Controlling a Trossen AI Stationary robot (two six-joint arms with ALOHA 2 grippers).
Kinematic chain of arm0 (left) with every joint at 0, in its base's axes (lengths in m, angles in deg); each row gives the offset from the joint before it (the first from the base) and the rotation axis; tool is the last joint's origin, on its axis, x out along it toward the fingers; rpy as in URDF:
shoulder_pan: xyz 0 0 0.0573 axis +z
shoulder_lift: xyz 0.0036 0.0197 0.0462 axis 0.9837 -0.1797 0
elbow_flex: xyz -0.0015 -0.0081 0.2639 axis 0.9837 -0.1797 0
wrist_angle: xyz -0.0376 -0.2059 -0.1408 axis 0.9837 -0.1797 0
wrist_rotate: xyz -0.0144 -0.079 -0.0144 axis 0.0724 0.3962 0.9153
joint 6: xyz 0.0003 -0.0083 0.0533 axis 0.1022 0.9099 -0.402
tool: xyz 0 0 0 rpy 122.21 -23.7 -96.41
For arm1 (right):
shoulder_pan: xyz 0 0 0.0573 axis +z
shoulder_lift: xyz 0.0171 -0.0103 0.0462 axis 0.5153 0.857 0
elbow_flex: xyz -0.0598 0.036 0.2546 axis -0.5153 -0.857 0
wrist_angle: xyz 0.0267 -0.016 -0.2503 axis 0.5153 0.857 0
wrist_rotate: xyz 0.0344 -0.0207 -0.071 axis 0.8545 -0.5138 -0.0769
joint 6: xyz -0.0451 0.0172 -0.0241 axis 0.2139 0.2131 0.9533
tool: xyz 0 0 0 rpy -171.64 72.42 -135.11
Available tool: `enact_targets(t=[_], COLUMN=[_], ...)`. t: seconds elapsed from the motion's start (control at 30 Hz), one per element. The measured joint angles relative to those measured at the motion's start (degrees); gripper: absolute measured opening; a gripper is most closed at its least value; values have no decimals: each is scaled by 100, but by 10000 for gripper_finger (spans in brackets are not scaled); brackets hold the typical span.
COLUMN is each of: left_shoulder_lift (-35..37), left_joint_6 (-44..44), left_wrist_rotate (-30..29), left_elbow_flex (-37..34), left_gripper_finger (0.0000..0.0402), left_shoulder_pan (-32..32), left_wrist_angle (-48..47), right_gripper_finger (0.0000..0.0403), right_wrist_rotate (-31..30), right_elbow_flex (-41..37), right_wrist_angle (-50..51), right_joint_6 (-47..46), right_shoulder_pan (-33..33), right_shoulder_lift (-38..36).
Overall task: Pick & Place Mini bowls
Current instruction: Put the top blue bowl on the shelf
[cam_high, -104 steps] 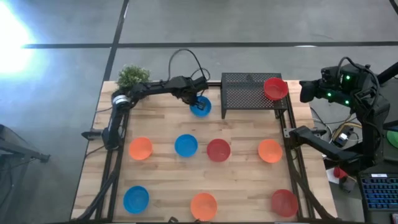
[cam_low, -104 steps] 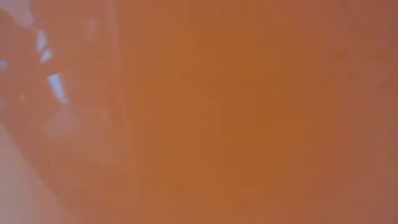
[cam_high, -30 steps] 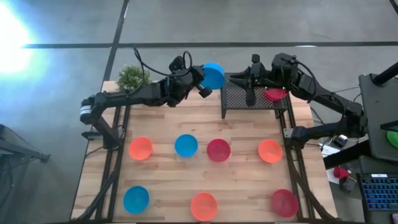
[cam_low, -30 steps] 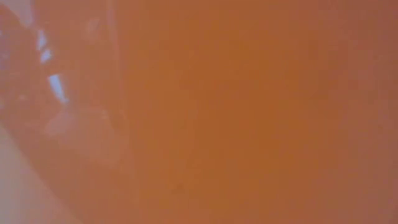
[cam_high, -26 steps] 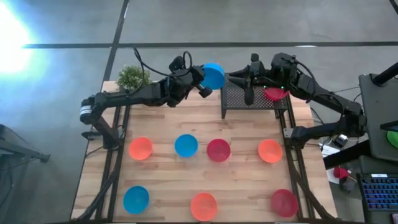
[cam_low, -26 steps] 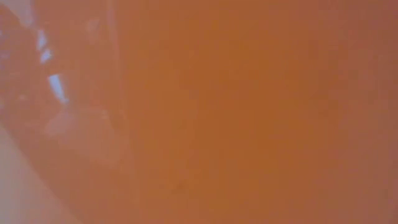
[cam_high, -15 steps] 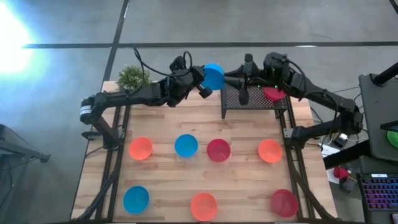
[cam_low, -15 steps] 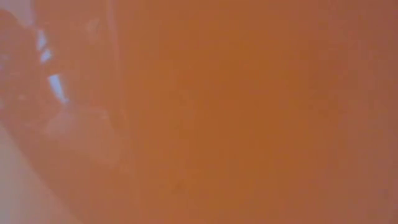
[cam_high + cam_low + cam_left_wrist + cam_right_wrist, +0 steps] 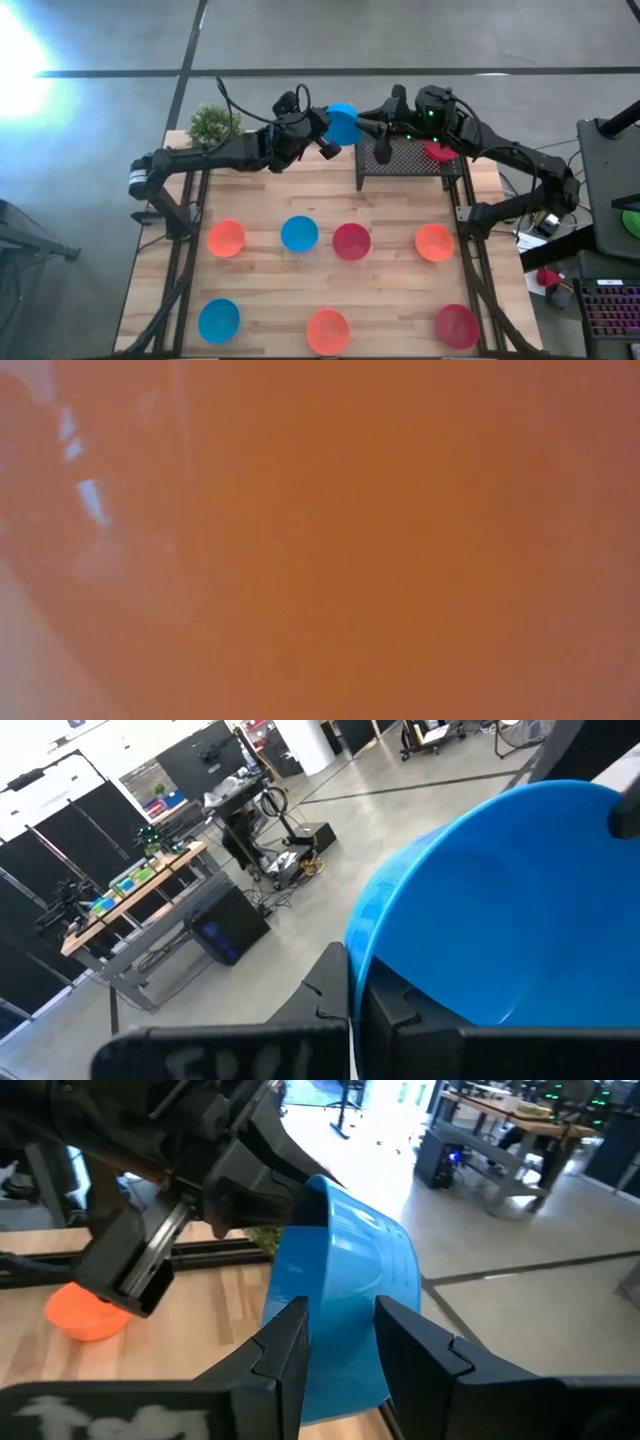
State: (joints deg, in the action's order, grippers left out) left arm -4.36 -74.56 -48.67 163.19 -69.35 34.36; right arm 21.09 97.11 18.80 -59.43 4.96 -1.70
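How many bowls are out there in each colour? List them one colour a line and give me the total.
Blue bowls: 3
Red bowls: 3
Orange bowls: 3
Total: 9

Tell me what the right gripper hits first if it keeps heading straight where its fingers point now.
The blue bowl held up by the left gripper. The right gripper stands open with the bowl's rim right ahead between its fingers; it likely meets that rim first, though depth is hard to judge.
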Motion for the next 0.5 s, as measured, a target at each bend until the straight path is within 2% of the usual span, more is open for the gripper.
enact_targets(t=[0.13,0.5], left_shoulder_lift=[0,2], left_joint_6=[11,181], left_wrist_rotate=[-29,-4], left_elbow_flex=[0,-11], left_gripper_finger=[0,0], left_shoulder_pan=[-24,-143], left_wrist_angle=[1,30], right_gripper_finger=[107,107], right_wrist_rotate=[-211,-314], right_elbow_flex=[0,17], right_wrist_angle=[3,46], right_joint_6=[-92,-709], right_shoulder_pan=[0,-2], right_shoulder_lift=[-1,308])
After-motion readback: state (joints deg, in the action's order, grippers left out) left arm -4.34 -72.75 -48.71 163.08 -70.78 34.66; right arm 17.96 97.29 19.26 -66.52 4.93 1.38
